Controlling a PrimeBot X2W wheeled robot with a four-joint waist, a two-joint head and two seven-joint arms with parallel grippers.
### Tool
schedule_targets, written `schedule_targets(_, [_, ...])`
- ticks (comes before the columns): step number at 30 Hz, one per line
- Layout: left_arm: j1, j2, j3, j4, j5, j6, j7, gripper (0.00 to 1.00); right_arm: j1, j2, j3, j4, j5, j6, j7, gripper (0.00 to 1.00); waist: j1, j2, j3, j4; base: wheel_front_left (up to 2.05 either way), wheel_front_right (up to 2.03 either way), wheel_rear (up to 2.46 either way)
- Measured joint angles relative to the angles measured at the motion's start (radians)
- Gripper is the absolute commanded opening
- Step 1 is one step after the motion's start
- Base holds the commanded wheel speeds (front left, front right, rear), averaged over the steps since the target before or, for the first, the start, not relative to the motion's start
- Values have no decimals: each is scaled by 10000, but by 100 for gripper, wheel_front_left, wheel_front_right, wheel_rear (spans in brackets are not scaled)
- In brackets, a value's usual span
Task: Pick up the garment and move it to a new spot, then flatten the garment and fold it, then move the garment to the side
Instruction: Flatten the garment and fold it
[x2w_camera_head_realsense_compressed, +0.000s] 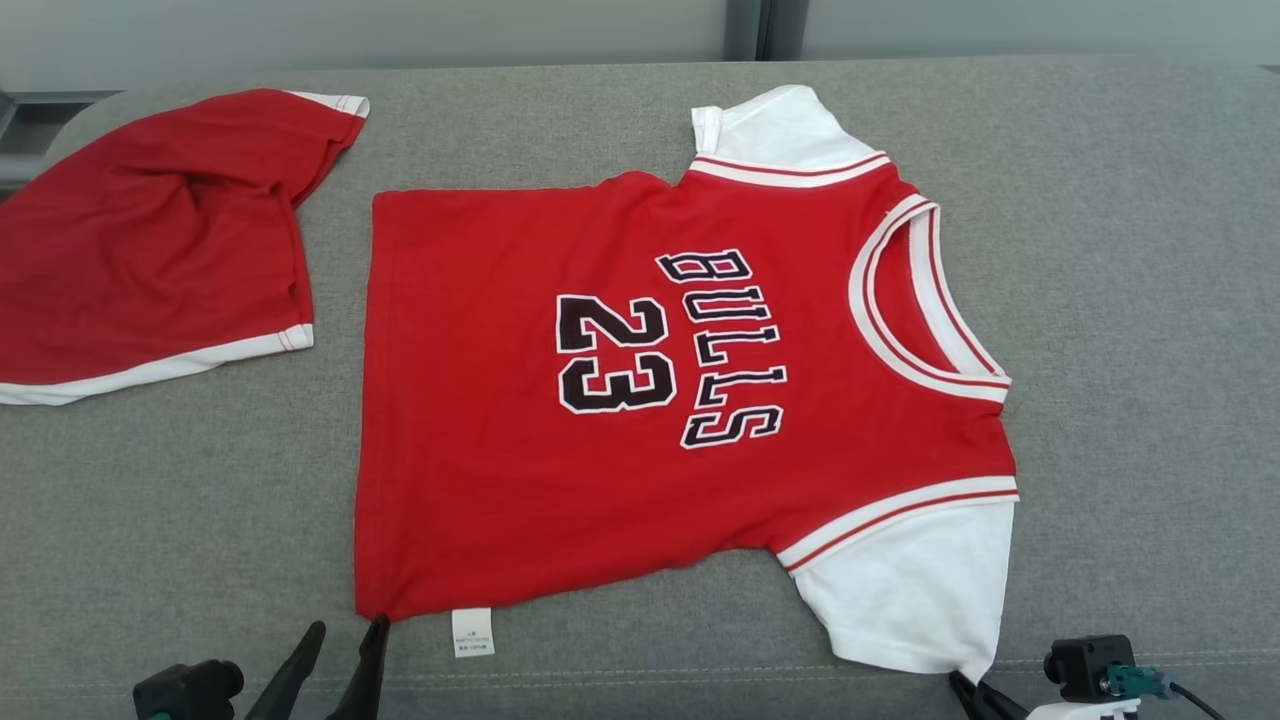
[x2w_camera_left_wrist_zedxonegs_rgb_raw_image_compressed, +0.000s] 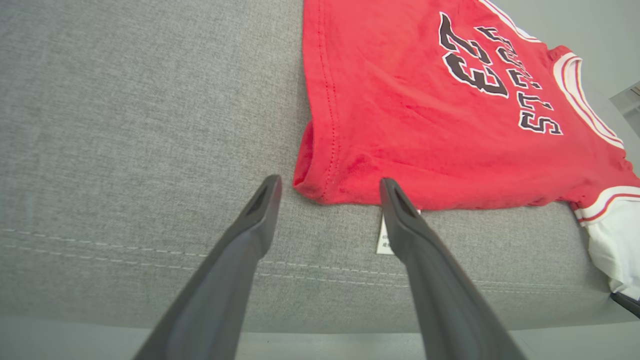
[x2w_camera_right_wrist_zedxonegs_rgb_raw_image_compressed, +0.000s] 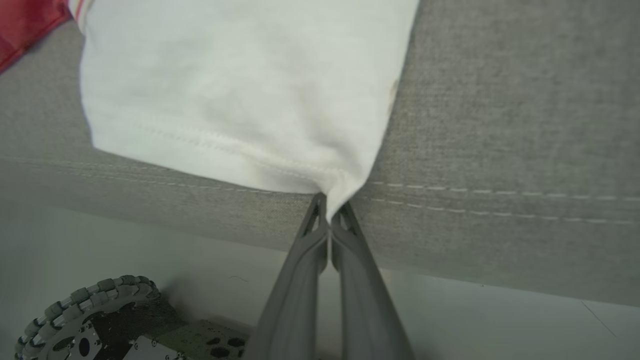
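Observation:
The garment (x2w_camera_head_realsense_compressed: 620, 400) is a red jersey with white sleeves and the print BULLS 23, spread flat on a grey cushioned surface (x2w_camera_head_realsense_compressed: 1130, 300). My left gripper (x2w_camera_head_realsense_compressed: 345, 640) stands open at the jersey's near left hem corner; in the left wrist view that gripper (x2w_camera_left_wrist_zedxonegs_rgb_raw_image_compressed: 330, 192) has a finger on each side of the corner of the jersey (x2w_camera_left_wrist_zedxonegs_rgb_raw_image_compressed: 400, 100), not closed on it. My right gripper (x2w_camera_right_wrist_zedxonegs_rgb_raw_image_compressed: 328, 205) is shut on the lower corner of the white sleeve (x2w_camera_right_wrist_zedxonegs_rgb_raw_image_compressed: 240, 90). In the head view the same gripper (x2w_camera_head_realsense_compressed: 965, 682) sits at the tip of the near white sleeve (x2w_camera_head_realsense_compressed: 915, 590).
A second red garment with white trim (x2w_camera_head_realsense_compressed: 150, 250) lies bunched at the far left of the surface. A small white label (x2w_camera_head_realsense_compressed: 472, 632) sticks out from the jersey's near hem. The surface's front edge runs just beyond my grippers, with the robot's wheel (x2w_camera_right_wrist_zedxonegs_rgb_raw_image_compressed: 85, 320) below it.

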Motion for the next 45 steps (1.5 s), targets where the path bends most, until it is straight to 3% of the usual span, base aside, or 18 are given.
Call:
schedule_targets(26, [-1246, -407, -157, 1745, -336, -786, 548, 100, -623, 362, 81, 784, -4, 731, -270, 0, 0, 0, 443, -421, 0, 0, 0])
schedule_targets(27, [-1290, -428, -153, 1797, -401, -849, 614, 44, -627, 362, 73, 807, 0, 777, -272, 0, 1, 0, 436, -424, 0, 0, 0])
schedule_targets(28, [-1303, -451, -144, 1835, -545, -874, 616, 16, -628, 378, 63, 815, 23, 792, -278, 0, 0, 0, 429, -428, 0, 0, 0])
schedule_targets(29, [-1303, -451, -144, 1835, -545, -874, 616, 0, -628, 378, 63, 815, 23, 792, -278, 0, 0, 0, 429, -428, 0, 0, 0])
schedule_targets(37, [-1301, -546, -105, 1929, -1080, -1053, 1014, 0, -437, 594, -274, 782, 872, 1220, -370, 0, 0, 0, 367, -480, 0, 0, 0])
schedule_targets(45, [-1293, -255, 244, 1590, -1501, -1137, 1129, 0, -411, 433, -372, 236, 1035, 1492, -552, 0, 0, 0, 460, -708, 0, 0, 0])
